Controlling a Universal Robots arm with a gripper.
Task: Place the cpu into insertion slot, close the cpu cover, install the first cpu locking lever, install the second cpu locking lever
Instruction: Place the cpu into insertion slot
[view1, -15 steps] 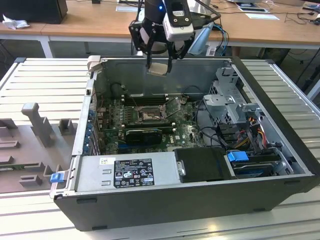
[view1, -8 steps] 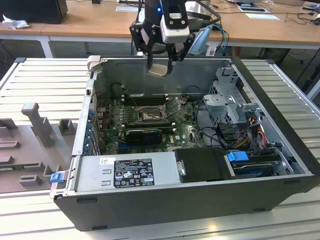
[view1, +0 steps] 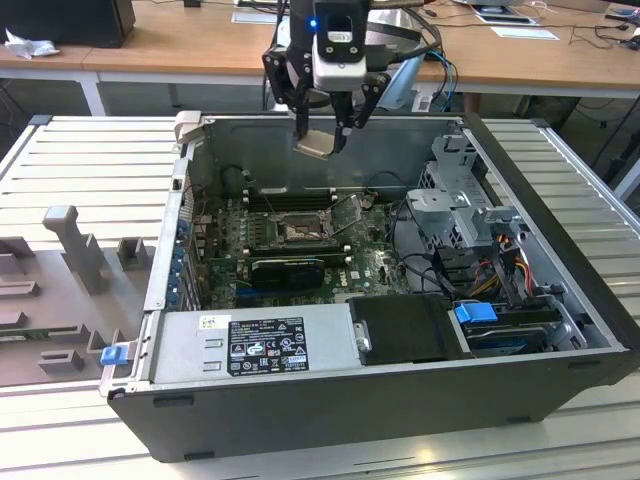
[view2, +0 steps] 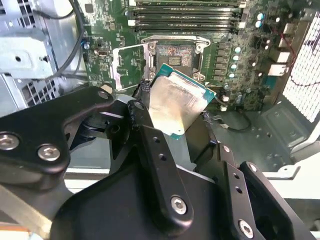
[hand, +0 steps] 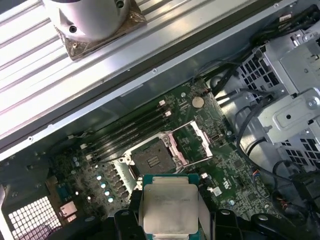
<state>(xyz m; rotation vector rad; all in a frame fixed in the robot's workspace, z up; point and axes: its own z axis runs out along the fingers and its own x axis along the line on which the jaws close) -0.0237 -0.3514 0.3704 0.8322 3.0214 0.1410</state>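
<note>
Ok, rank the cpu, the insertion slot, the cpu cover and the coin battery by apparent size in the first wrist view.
1. cpu: largest, but it is nearest the camera, which inflates it.
2. insertion slot and cpu cover: look about alike, left unranked.
3. coin battery: smallest.

Both wrist views well above insertion slot (view2: 176, 54)

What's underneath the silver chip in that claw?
Below the cpu lies the green motherboard, with the empty insertion slot and its open cpu cover. The cpu hides the board directly beneath.
</note>
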